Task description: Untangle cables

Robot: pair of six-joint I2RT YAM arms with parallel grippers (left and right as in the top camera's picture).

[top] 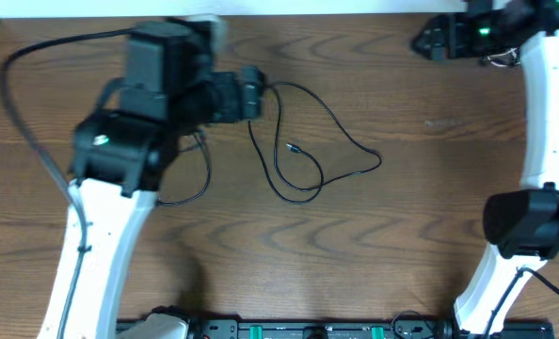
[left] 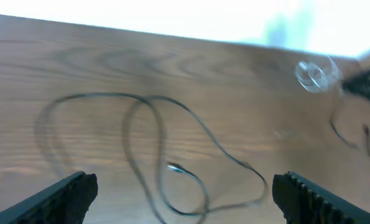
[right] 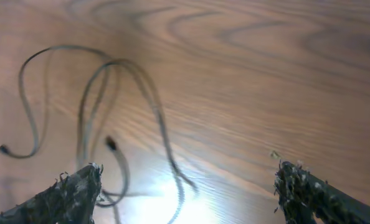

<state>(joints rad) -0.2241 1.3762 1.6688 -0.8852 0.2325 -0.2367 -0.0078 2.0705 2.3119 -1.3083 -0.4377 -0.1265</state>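
Note:
Thin black cables [top: 303, 155] lie in overlapping loops on the wooden table, with a small plug end [top: 290, 147] inside the loops. Another black loop [top: 193, 188] runs partly under the left arm. My left gripper [top: 254, 94] is open and empty just left of the loops; in the left wrist view [left: 185, 183] the cables [left: 154, 143] lie between and beyond its fingers. My right gripper [top: 423, 40] is open and empty at the far right back; its wrist view [right: 190, 171] shows the cables [right: 110, 106] ahead. A white cord is in view.
The wooden table [top: 402, 235] carries the arms. A thick black robot cord [top: 16, 113] curves along the left side. A small coiled white cord [left: 311, 74] lies on the table near the right gripper. A black rail [top: 298, 330] runs along the front edge.

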